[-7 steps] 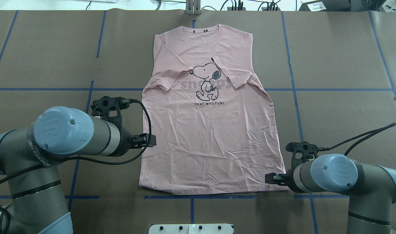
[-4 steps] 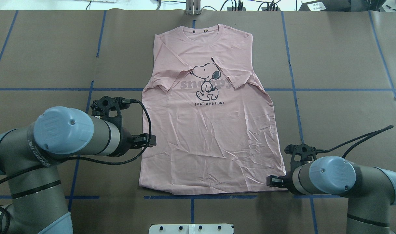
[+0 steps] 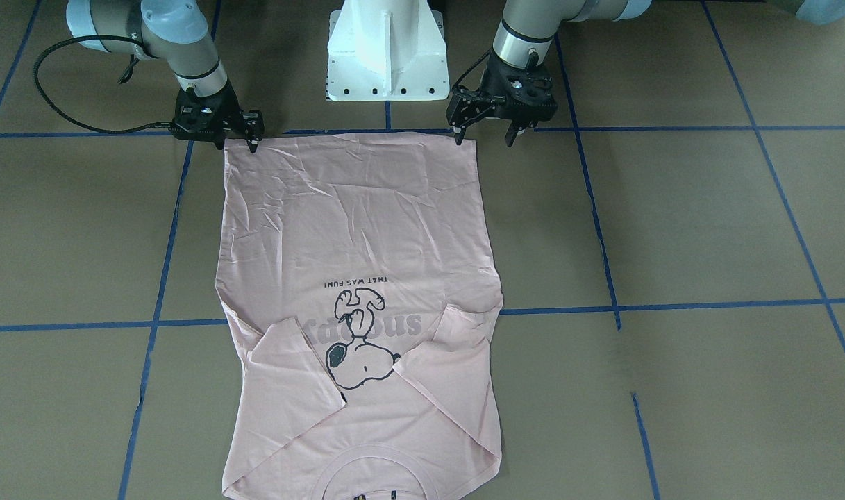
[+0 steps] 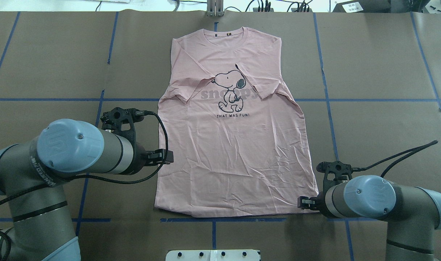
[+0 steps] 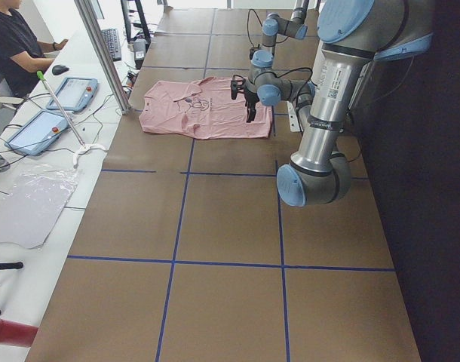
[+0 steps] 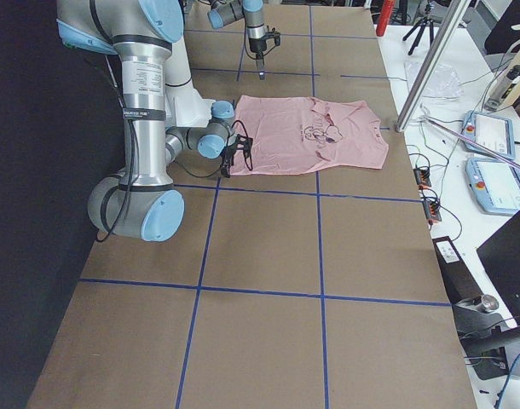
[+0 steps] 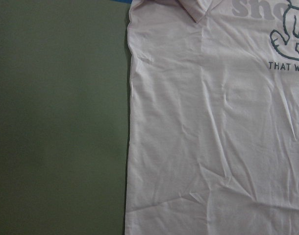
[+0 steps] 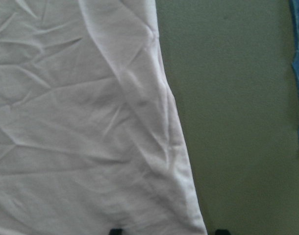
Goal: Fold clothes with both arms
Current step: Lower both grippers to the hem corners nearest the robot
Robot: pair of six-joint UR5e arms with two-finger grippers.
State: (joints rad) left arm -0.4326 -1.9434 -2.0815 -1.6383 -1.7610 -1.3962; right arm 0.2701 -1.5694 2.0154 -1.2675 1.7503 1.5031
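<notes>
The pale pink T-shirt (image 4: 234, 145) lies flat, print up, neck at the far side and both sleeves folded inward over the chest. My right gripper (image 4: 302, 203) is low at the near right hem corner and open; in the right wrist view its fingertips (image 8: 116, 230) stand on either side of the shirt's side edge (image 8: 181, 161). My left gripper (image 3: 483, 137) is open with nothing in it. It hangs well above the table beside the shirt's left edge (image 7: 129, 147), and the left wrist view shows none of its fingers.
Brown paper with blue tape lines (image 4: 213, 232) covers the table. The white pedestal base (image 3: 386, 48) stands just behind the hem. In the exterior left view a seated person (image 5: 15, 45) and tablets (image 5: 72, 94) are at a side bench beyond the shirt's neck end.
My right gripper has shifted slightly down and toward the near hem corner. The left arm and the shirt have not moved.
</notes>
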